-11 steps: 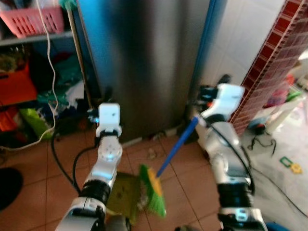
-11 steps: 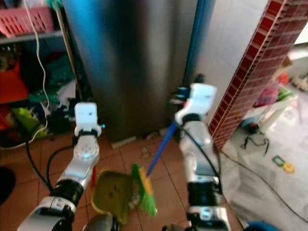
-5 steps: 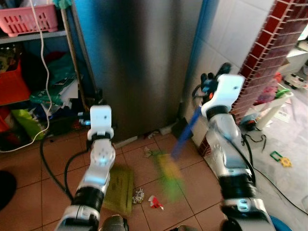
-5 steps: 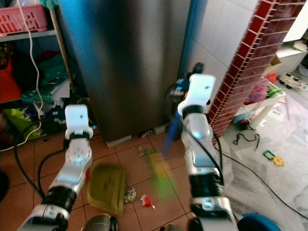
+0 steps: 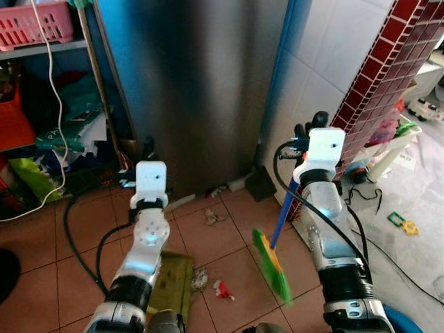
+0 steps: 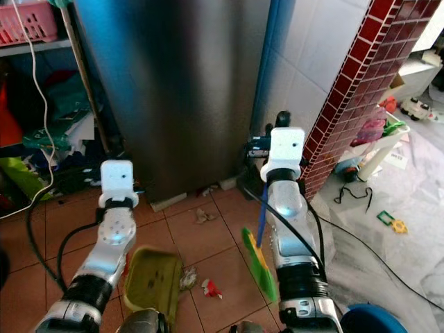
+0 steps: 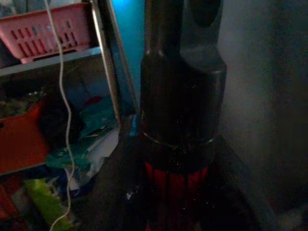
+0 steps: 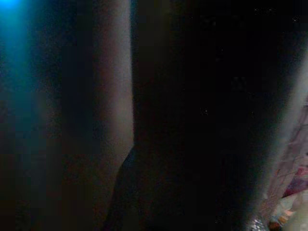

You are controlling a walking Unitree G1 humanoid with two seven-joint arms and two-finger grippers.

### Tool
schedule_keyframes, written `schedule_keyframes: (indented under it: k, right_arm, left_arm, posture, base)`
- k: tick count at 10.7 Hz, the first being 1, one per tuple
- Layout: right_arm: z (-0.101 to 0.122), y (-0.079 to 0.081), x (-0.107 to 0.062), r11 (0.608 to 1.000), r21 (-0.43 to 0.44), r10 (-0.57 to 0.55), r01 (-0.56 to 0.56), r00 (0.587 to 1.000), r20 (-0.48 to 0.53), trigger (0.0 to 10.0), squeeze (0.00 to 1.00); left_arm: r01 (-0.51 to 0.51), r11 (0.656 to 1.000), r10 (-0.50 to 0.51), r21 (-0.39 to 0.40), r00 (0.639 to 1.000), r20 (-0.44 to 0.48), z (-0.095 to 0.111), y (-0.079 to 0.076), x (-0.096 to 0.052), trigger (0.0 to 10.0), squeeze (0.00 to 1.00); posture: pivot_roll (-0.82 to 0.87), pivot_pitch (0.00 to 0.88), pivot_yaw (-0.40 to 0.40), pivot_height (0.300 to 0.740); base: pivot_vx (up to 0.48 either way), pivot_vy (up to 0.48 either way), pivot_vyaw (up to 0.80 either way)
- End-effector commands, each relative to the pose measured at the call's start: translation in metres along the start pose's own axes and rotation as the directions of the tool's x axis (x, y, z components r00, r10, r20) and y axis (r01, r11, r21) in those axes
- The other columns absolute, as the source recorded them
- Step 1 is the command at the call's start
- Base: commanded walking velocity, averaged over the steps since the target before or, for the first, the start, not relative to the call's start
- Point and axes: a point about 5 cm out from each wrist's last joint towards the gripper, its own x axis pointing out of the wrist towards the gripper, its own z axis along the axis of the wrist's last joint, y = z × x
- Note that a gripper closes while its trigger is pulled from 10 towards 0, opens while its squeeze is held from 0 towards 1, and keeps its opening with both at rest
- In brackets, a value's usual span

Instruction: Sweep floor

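A broom with a blue handle point(image 5: 283, 211) and green bristles point(image 5: 272, 267) slants down to the tile floor on the right. My right gripper point(image 5: 309, 127) is shut on the top of its handle. A green dustpan point(image 6: 154, 281) lies flat on the tiles under my left arm. My left gripper point(image 5: 147, 146) is shut on the dustpan's dark and red handle point(image 7: 175, 187). A white scrap point(image 5: 200, 279) and a red and white scrap point(image 5: 223, 289) lie between pan and bristles. Another scrap point(image 5: 210, 217) lies nearer the fridge.
A steel fridge point(image 5: 201, 83) stands straight ahead. Cluttered shelves with a pink basket point(image 5: 35, 24) and a hanging white cord point(image 5: 55, 104) are at the left. A red brick wall point(image 5: 388, 76) with toys and cables on the floor beside it is at the right.
The broom head has swung from beside the dustpan out to the right, leaving scraps showing between them. The camera has shifted a little. My left arm and the dustpan have hardly moved.
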Motion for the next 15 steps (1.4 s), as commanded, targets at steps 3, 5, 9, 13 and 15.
schedule_keyframes:
  k: [3, 5, 9, 13, 15]
  right_arm:
    - [0.002, 0.003, 0.003, 0.999, 0.037, -0.025, 0.026, 0.999, -0.027, 10.0, 0.0]
    - [-0.008, 0.0, 0.003, 0.996, 0.053, -0.067, 0.075, 0.989, -0.128, 10.0, 0.0]
    - [-0.018, 0.011, 0.001, 0.905, 0.367, -0.091, 0.213, 0.942, -0.323, 10.0, 0.0]
    - [0.003, 0.023, 0.01, 0.754, 0.607, -0.058, 0.251, 0.946, -0.32, 10.0, 0.0]
    - [0.024, 0.024, 0.021, 0.712, 0.679, -0.016, 0.177, 0.971, -0.237, 10.0, 0.0]
  left_arm:
    - [0.0, 1.0, 0.0, 0.02, 1.0, 0.002, 0.0, -0.003, 0.013, 10.0, 0.0]
    - [0.058, 0.998, -0.058, 0.036, 0.998, 0.002, -0.002, -0.013, 0.013, 10.0, 0.0]
    - [0.086, 0.995, -0.087, 0.041, 0.996, 0.012, -0.003, -0.02, 0.014, 10.0, 0.0]
    - [0.099, 0.995, -0.099, 0.006, 0.995, 0.006, -0.002, -0.025, 0.015, 10.0, 0.0]
    - [0.096, 0.994, -0.095, -0.046, 0.995, 0.008, 0.002, -0.024, 0.018, 10.0, 0.0]
  posture:
    - [-0.11, 0.03, -0.022, 0.74]
    - [-0.12, 0.032, -0.018, 0.74]
    - [-0.14, 0.032, -0.019, 0.74]
    - [-0.14, 0.017, -0.017, 0.74]
    - [-0.14, 0.005, -0.014, 0.74]
  base:
    - [0.0, 0.0, 0.0]
    - [0.0, 0.0, 0.0]
    - [0.0, 0.0, 0.0]
    - [0.0, 0.0, 0.0]
    - [0.0, 0.0, 0.0]
